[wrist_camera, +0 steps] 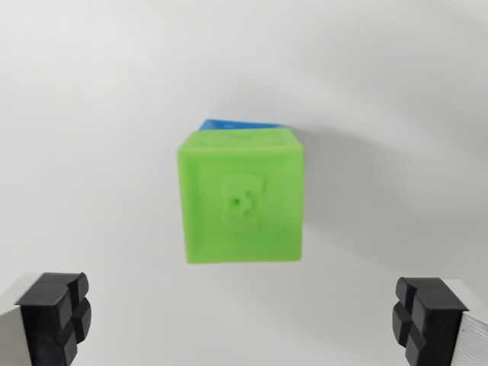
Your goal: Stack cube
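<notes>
A bright green cube (242,202) with an embossed figure on its near face fills the middle of the wrist view. It rests on top of a blue cube (229,124), of which only a thin strip shows behind the green one's upper edge. Both stand on a plain white surface (91,137). My gripper (242,320) is open, its two black fingertips (55,313) at the bottom corners of the view, wide apart. Nothing lies between them, and the green cube sits apart from both pads.
</notes>
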